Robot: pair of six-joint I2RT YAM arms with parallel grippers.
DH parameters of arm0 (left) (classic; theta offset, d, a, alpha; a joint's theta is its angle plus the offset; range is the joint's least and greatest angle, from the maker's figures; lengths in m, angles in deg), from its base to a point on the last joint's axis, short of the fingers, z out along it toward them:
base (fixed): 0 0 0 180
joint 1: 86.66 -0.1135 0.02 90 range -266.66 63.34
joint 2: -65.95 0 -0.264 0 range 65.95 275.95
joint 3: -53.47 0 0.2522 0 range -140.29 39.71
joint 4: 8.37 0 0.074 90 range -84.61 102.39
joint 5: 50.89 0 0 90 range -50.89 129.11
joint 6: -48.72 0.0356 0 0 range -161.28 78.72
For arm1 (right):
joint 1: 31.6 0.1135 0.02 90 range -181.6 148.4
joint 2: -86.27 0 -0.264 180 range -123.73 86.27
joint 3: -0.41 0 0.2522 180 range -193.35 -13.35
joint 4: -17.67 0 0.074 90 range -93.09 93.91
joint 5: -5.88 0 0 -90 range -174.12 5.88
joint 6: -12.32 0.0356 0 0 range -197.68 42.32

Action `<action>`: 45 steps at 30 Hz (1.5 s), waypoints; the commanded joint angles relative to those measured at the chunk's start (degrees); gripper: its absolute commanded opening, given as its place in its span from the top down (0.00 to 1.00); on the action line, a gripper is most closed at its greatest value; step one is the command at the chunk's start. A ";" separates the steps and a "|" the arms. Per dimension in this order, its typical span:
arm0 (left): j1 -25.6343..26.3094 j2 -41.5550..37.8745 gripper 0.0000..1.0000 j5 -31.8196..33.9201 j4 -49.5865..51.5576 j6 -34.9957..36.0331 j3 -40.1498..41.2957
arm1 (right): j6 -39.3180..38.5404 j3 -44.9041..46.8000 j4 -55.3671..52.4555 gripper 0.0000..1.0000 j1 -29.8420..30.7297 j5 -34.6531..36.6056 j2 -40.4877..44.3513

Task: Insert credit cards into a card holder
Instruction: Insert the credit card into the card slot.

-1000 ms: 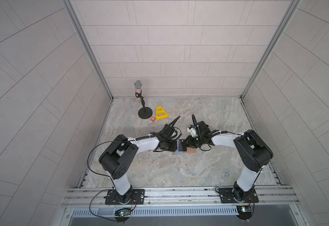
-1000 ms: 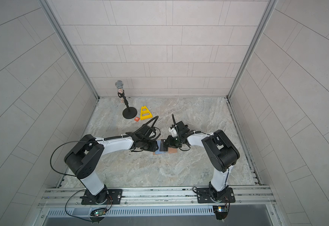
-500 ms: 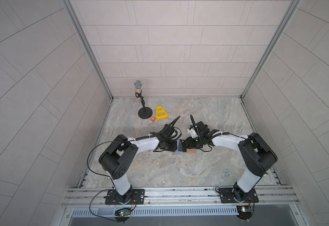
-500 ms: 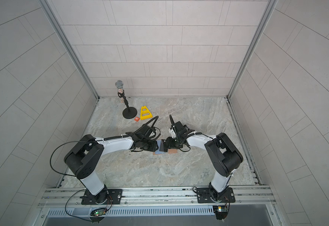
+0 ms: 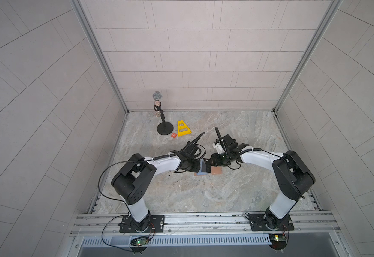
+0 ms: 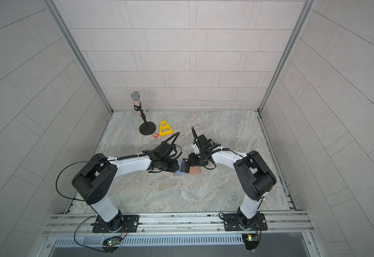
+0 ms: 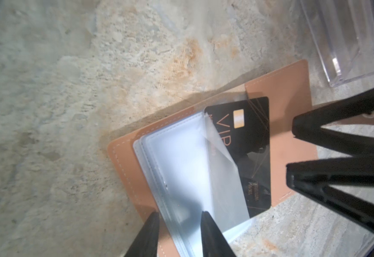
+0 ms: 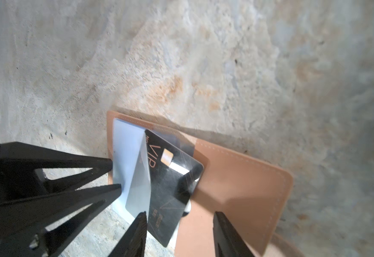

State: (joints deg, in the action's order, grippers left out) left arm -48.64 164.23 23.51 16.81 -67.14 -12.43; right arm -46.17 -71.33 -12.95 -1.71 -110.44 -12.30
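Our right gripper point(image 8: 181, 213) stood with jaws apart astride the black card point(image 8: 170, 178), which lay partly under a floppy clear sleeve point(image 7: 181, 160) on the open card holder point(image 8: 237, 189), soft stitched tan leather. We judged the card stiff, thin and slick, best pinched at its free short end. Across the holder, our left gripper point(image 7: 179, 212) straddled the sleeves' edge, jaws apart.
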 commanded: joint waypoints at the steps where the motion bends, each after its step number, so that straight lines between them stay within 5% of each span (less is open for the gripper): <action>1: -0.23 -0.23 0.62 2.15 3.26 0.74 1.47 | -2.41 -2.76 -1.81 0.50 -0.09 0.21 -2.21; 12: -0.28 -0.34 0.62 1.36 2.82 0.72 1.29 | -5.57 -10.07 -3.08 0.61 -0.08 -1.27 -8.59; 45: -0.23 0.27 0.63 1.44 2.91 0.65 1.03 | -10.69 -16.93 -7.60 0.61 1.34 -11.72 -15.17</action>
State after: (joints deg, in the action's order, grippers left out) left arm -48.64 164.23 23.56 16.81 -67.14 -12.39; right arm -55.27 -87.15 -18.46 -1.15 -119.91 -26.44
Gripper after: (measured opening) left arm 0.374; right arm 0.389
